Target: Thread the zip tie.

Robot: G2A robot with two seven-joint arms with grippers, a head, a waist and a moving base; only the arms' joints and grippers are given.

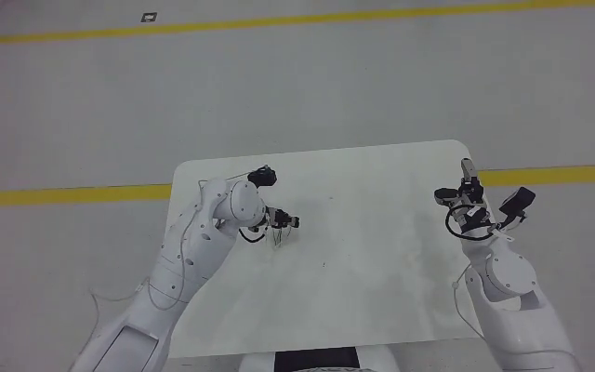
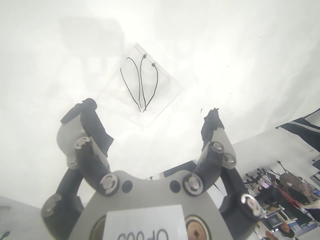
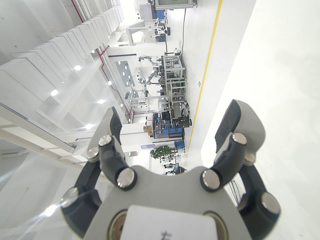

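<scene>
I have the left gripper [image 2: 150, 108] hanging just beside the clear tray [image 2: 172, 88], fingers spread wide with nothing between them. A few black zip ties [image 2: 140, 76] lie loose in that tray on the white desk [image 2: 225, 51]. Well apart from the tray, at the desk's edge, the right gripper [image 3: 173, 107] has its fingers wide too, empty.

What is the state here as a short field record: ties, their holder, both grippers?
zip ties: several, black, loose, lying in a clear tray
tray placement: flat on the white table
left gripper: open, empty, above the tray
right gripper: open, empty, by the table's edge, away from the ties
threading: not started
</scene>
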